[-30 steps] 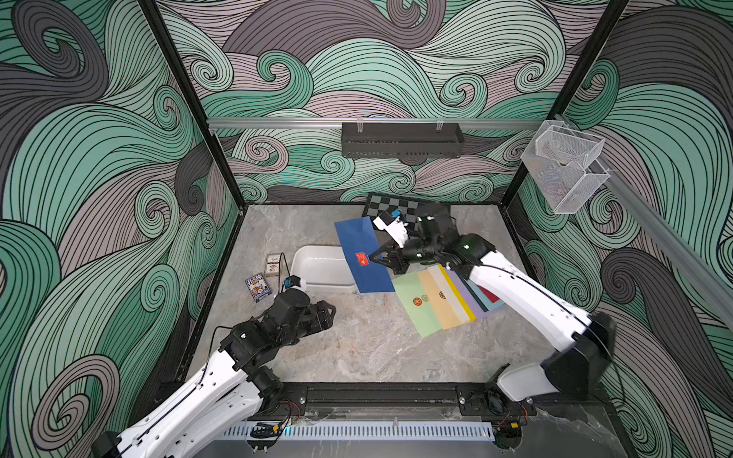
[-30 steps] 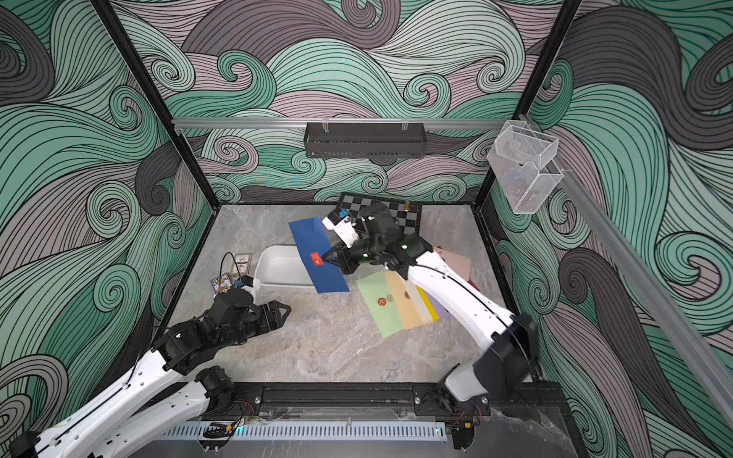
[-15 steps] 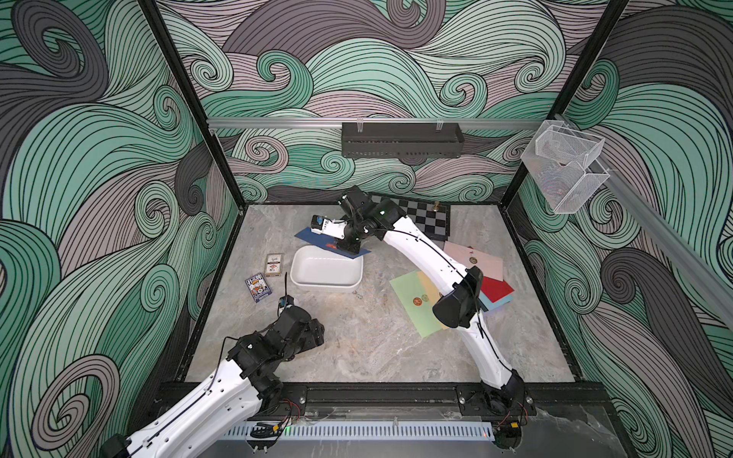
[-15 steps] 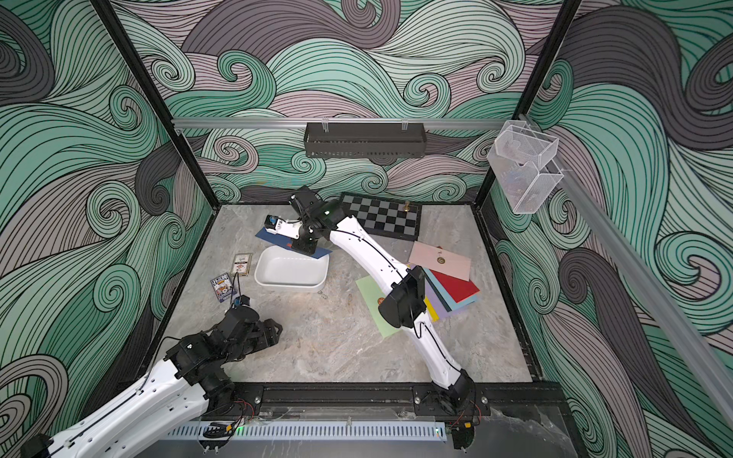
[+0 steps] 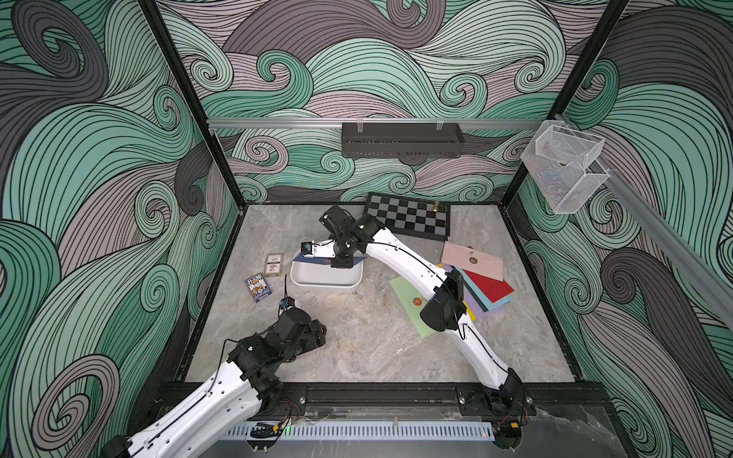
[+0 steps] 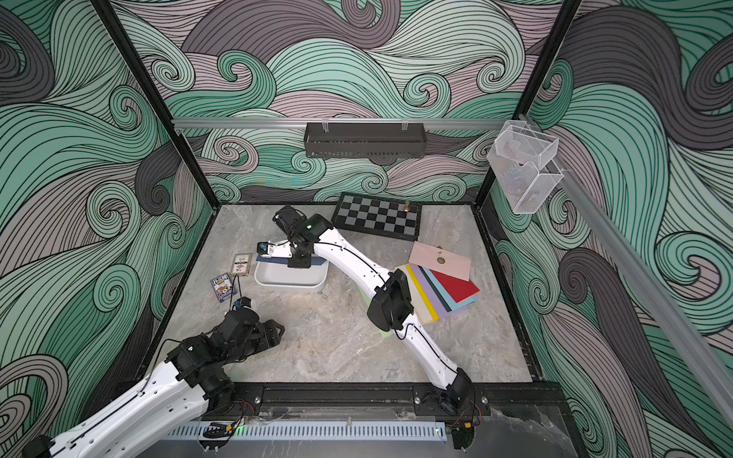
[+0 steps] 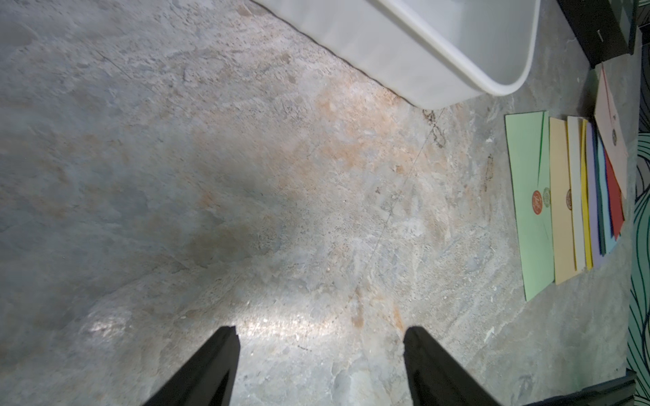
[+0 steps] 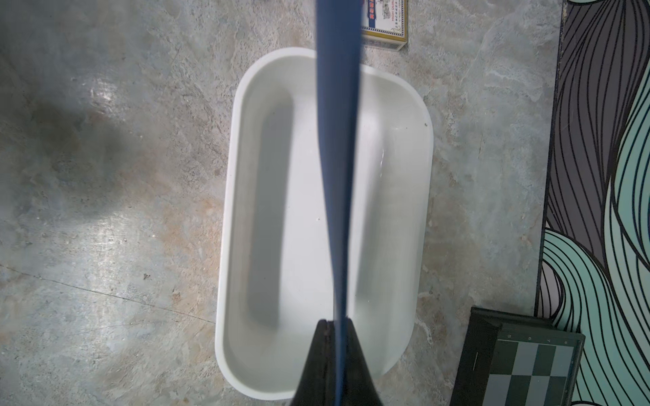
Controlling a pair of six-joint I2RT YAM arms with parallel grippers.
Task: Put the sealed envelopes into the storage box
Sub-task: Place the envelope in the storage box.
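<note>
My right fingers (image 8: 318, 369) pinch the thin navy envelope (image 8: 337, 140) by one edge above the white storage box (image 8: 232, 175); it looks light and floppy, and my left fingers (image 7: 211, 369) are open and empty.

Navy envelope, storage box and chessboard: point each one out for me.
navy envelope (image 8: 336, 175), right wrist view, its blue face
storage box (image 5: 317, 274), a top view, bare inner floor
chessboard (image 5: 408, 217), a top view, middle squares
</note>
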